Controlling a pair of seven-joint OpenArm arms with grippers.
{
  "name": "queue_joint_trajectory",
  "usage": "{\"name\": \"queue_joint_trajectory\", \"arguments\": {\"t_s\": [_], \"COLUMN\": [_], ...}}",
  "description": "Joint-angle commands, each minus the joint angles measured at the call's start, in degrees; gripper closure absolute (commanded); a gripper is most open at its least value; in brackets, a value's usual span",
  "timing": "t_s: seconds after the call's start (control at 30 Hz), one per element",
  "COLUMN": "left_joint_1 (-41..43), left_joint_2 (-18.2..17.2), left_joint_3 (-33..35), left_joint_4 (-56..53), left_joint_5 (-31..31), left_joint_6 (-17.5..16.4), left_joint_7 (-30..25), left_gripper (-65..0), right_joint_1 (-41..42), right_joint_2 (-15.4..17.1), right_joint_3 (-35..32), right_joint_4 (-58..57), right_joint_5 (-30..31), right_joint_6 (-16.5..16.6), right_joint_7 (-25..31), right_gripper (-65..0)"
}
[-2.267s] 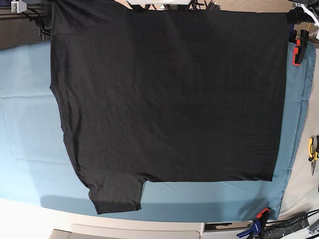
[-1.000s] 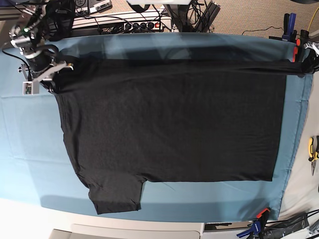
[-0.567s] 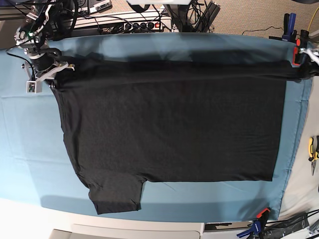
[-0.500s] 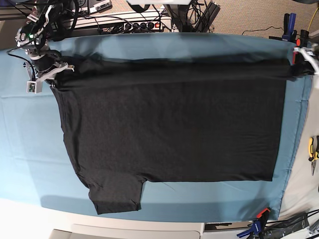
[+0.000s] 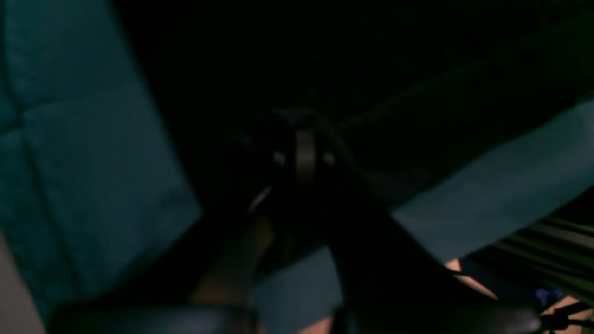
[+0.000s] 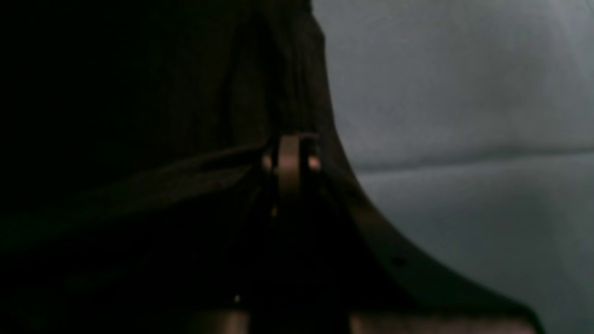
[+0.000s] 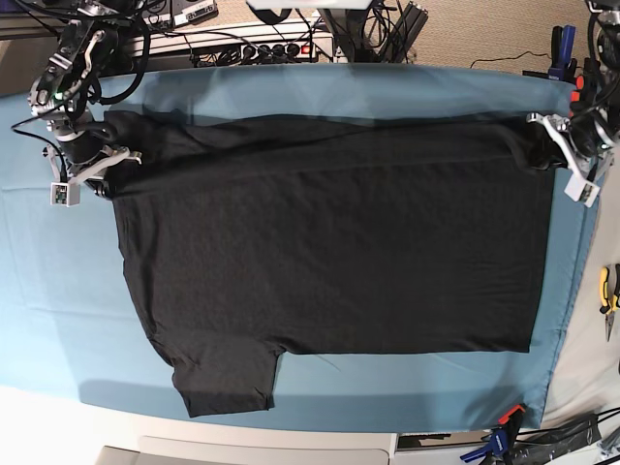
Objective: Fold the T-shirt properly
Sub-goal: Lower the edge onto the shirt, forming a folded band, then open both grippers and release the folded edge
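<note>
Spanning most of the blue cloth [image 7: 39,271] that covers the bench, the T-shirt [image 7: 329,242] lies spread flat in the base view, with one short sleeve projecting toward the near edge at lower left. Only its far edge is off the surface: that edge is stretched well above the table and pinched at both ends.

At the left of the base view, the right end effector [image 7: 105,167] is clenched on the shirt's far-left corner. The right wrist view confirms this: its fingers [image 6: 290,162] meet with dark fabric fanning away from the contact point, and pale cloth shows beyond. Holding the corner itself, rather than a point inward along the edge, probably keeps that edge straight when it is carried.

Across the middle, the body of the shirt rests smooth, apparently so that the lifted edge can be brought over a flat layer.

At the right of the base view, the left end effector [image 7: 544,147] is likewise clenched on the far-right corner, where the fabric bunches. The left wrist view is dark and blurred, but it shows closed fingers [image 5: 304,157] against black fabric with blue cloth on either side.

Two matched corner grips suggest a lengthwise fold toward the near edge; uneven travel could skew the edge.

Clamps [image 7: 504,431] and yellow-handled pliers [image 7: 608,295] sit at the right margin, apart from the shirt.
</note>
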Motion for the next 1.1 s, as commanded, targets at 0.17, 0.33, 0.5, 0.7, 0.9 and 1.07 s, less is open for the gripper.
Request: {"name": "queue_joint_trajectory", "arguments": {"t_s": [0.17,0.33,0.5,0.7,0.9,1.07], "left_joint_1": [-1.5,-1.7,-3.1,-5.2,-5.3,-5.3], "left_joint_2": [-1.6,-1.6,-1.6,-1.6,-1.6,-1.6], "left_joint_3": [-0.4,-0.4,-0.5,-0.5,-0.5,-0.5], "left_joint_4": [-1.6,-1.6,-1.6,-1.6,-1.6,-1.6], "left_joint_5": [1.0,3.4,6.0,6.3,7.5,7.5], "left_joint_6": [1.2,2.5,4.4,5.9,5.9,5.9], "left_joint_7": [-1.3,-3.1,-3.1,-3.2,-3.7,-3.8], "left_gripper": [0.0,0.0,0.0,0.0,0.0,0.0], "right_joint_1": [2.3,2.3,2.3,2.5,3.8,5.0], "right_joint_2": [0.9,1.0,1.0,1.0,1.0,1.0], "right_joint_3": [0.0,0.0,0.0,0.0,0.0,0.0], "right_joint_4": [-3.4,-3.4,-3.4,-3.4,-3.4,-3.4], "right_joint_5": [0.4,1.2,1.2,1.2,1.2,1.2], "right_joint_6": [-0.1,-0.1,-0.1,-0.1,-0.3,-0.3], "right_joint_7": [1.5,1.5,1.2,2.0,2.2,2.2], "right_gripper": [0.0,0.0,0.0,0.0,0.0,0.0]}}
